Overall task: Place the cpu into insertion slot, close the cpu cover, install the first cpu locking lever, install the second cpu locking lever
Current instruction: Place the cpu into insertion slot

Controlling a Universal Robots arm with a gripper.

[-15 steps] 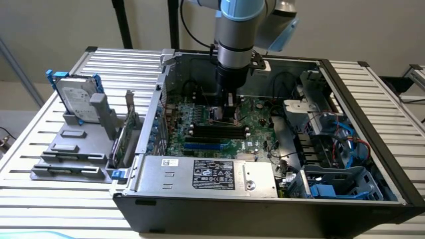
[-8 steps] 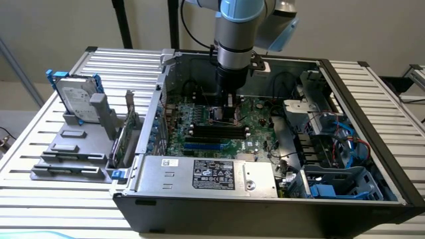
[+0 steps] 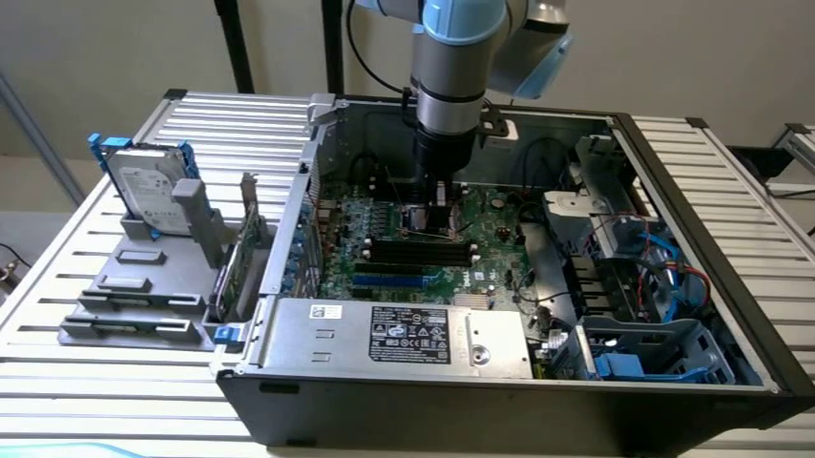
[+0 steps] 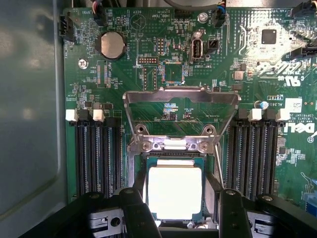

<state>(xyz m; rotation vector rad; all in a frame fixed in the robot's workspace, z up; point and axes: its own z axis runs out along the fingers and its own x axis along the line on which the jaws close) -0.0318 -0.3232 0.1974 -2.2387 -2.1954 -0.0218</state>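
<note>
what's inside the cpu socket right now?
The small square silver-topped cpu lies in the silver-rimmed square insertion slot; the hinged silvery cpu cover frame stands open. The slot's contacts under the chip are covered.

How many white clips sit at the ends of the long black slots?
4: two white clips on one side of the cpu cover, two on the other. Others may be hidden.

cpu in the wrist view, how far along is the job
Done, by the look of it: the cpu lies flat in the insertion slot. In hand: nothing is gripped. The gripper hangs over the socket, open, with a finger on each side of the chip. Left: the cpu cover is folded back off the socket, so closing it and setting both locking levers are not yet done.
</note>
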